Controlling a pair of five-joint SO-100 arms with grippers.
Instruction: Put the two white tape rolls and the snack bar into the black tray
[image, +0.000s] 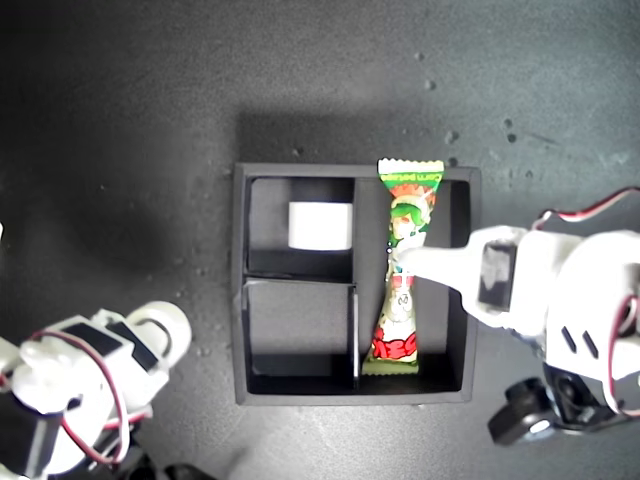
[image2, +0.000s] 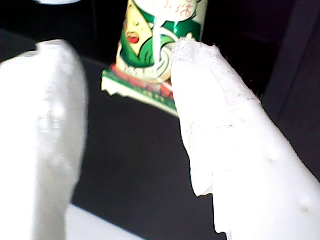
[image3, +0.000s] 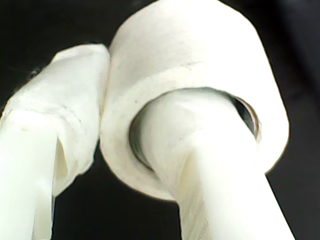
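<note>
The black tray (image: 240, 290) sits mid-table. The snack bar (image: 405, 250), green, white and red, lies in the long compartment on the exterior view's right, its far end over the rim. One white tape roll (image: 320, 226) stands on edge in the far small compartment. My first gripper (image: 408, 264) reaches in from the exterior view's right, open, one finger over the bar. In the first wrist view the snack bar (image2: 160, 40) lies just beyond the spread fingertips (image2: 210, 100). My second gripper (image3: 127, 117) is shut on the other tape roll (image3: 190, 45), one finger through its centre.
The second arm (image: 90, 375) stands at the exterior view's lower left, off the tray. The near small compartment (image: 298, 330) holds nothing. The first arm's body (image: 590, 300), with red and black wires, crowds the tray's side on the exterior view's right. Dark speckled tabletop (image: 130, 150) surrounds the tray.
</note>
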